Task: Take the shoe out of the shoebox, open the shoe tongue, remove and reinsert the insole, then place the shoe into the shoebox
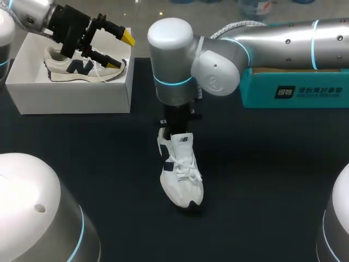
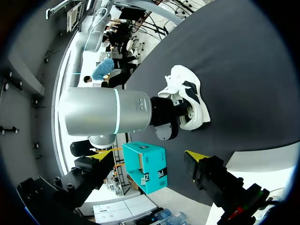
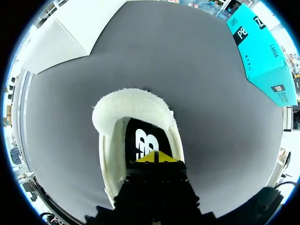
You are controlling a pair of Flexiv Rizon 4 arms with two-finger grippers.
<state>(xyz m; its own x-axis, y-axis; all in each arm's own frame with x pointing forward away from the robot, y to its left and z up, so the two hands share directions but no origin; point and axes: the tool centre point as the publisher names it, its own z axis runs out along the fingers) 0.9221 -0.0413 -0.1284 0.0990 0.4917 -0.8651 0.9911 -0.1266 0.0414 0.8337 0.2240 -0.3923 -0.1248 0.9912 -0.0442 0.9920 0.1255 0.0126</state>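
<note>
The white shoe (image 1: 180,173) stands on its sole near the middle of the dark table (image 1: 272,180), toe toward the near edge and heel toward the far edge. The right arm comes down onto its heel end. In the right wrist view, the right gripper (image 3: 154,157) has its 2 yellow tips pressed together inside the shoe's opening, just above the black insole (image 3: 140,140); whether they pinch anything cannot be told. The left gripper (image 1: 122,51) hangs over the white shoebox (image 1: 71,101) at the table's far left corner, its 2 fingers spread wide with nothing between them. A second shoe (image 1: 82,70) with a navy side mark lies inside that box. A teal box (image 1: 294,93) sits along the far edge at the right.
</note>
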